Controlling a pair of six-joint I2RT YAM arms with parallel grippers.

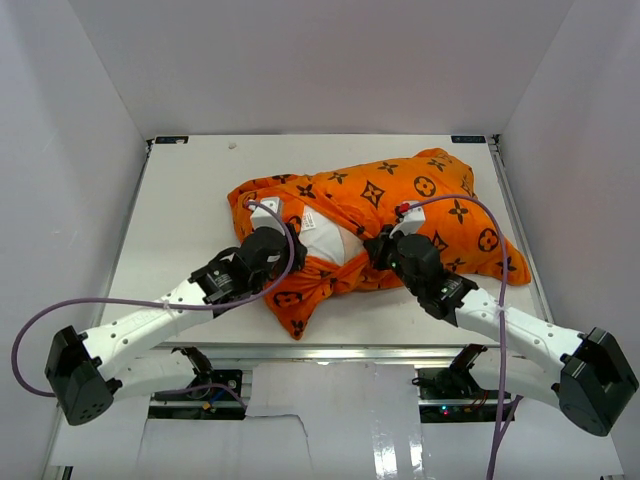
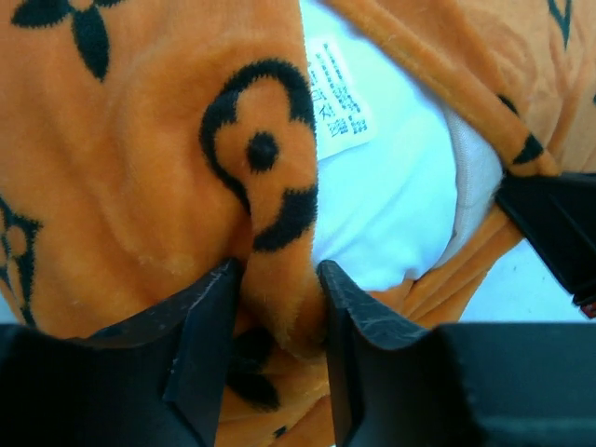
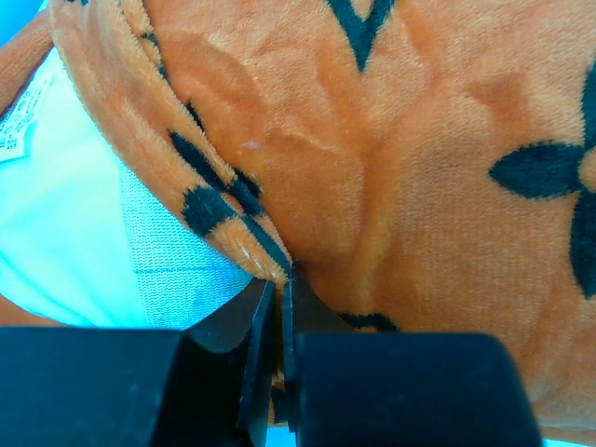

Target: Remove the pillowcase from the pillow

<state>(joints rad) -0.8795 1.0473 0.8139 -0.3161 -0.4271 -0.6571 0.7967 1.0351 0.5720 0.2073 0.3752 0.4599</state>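
Note:
The orange pillowcase [image 1: 410, 200] with black motifs lies across the table, still around the white pillow [image 1: 325, 238], which shows through the opening at the near side. My left gripper [image 1: 285, 232] is partly open around a thick fold of the pillowcase [image 2: 279, 279] at the opening's left edge. My right gripper [image 1: 383, 243] is shut on the pillowcase hem [image 3: 265, 261] at the opening's right edge. The pillow [image 2: 391, 196] and its care label [image 2: 337, 93] show in the left wrist view. The pillow [image 3: 74, 242] also shows in the right wrist view.
The white table [image 1: 190, 190] ends at grey walls on the left, back and right. Its near edge [image 1: 340, 348] runs just in front of the pillowcase. Purple cables [image 1: 120, 303] loop from both arms.

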